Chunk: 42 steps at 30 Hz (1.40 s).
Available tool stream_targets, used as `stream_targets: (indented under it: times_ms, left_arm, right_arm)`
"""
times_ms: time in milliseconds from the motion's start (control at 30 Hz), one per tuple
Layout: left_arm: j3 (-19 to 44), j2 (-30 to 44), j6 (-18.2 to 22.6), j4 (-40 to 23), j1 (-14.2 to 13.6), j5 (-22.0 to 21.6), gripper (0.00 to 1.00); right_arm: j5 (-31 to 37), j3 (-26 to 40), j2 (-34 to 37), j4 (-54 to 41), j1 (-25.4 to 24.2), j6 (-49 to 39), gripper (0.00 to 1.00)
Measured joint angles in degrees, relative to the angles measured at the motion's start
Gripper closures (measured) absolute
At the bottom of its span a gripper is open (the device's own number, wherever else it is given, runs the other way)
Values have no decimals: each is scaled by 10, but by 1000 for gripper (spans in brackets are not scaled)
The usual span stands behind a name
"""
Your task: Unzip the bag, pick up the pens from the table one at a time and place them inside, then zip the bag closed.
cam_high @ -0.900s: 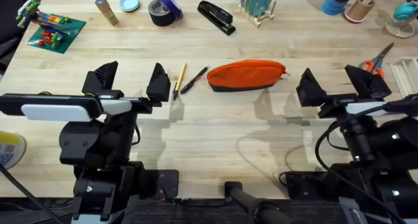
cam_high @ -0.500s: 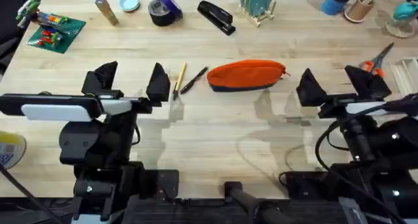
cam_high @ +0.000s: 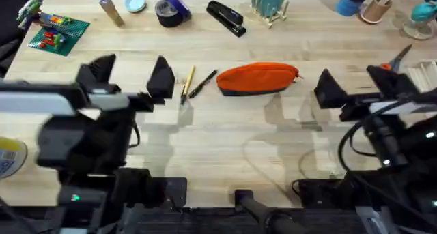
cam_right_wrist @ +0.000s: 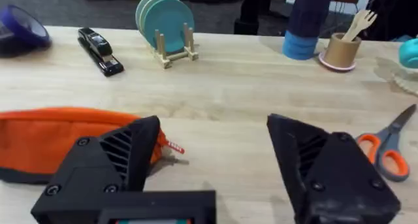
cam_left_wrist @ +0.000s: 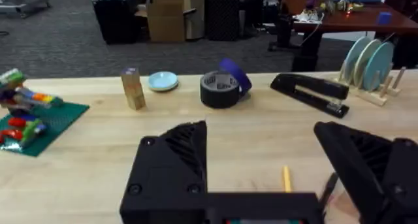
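Note:
The orange bag [cam_high: 257,78] lies zipped at the middle of the table [cam_high: 225,145], its zipper pull toward the right end; its right end also shows as the bag [cam_right_wrist: 39,142] in the right wrist view. Two pens lie just left of it: a yellow pen [cam_high: 188,82] and a black pen [cam_high: 203,84]. The yellow pen [cam_left_wrist: 286,178] peeks between the left fingers. My left gripper [cam_high: 130,74] hovers open left of the pens. Right of the bag, my right gripper [cam_high: 355,84] is open too. Neither holds anything.
Along the far edge stand a building-brick plate [cam_high: 58,33], a wooden block [cam_high: 111,11], a small blue dish [cam_high: 134,3], a tape roll [cam_high: 169,12], a black stapler [cam_high: 226,18] and a plate rack [cam_high: 268,5]. Orange-handled scissors [cam_high: 392,62] lie at the right.
Both arms have risen slightly and shifted; the left gripper moved up and to the left, looming larger. The bag and pens have not moved.

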Motion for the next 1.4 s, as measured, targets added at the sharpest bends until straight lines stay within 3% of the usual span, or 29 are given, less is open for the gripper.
stream_targets:
  times_ms: [200,567,700,833,1100,1400]
  left_arm:
    - [113,158,35,2,0,55,9]
    - [287,457,195,4,0,319,10]
    - [310,529,244,7,0,398,7]
    - [310,583,291,6,0,463,7]
    - [310,624,320,6,0,504,9]
    - [310,624,327,-17,0,510,8]
  right_arm:
    - [1,128,146,-38,0,-1,5]
    - [-69,418,469,-204,0,-9,6]
    - [-91,495,552,-264,0,-11,6]
    - [-99,525,592,-290,0,-11,6]
    - [-104,528,597,-293,0,-13,5]
    - [-104,528,597,-293,0,-13,5]
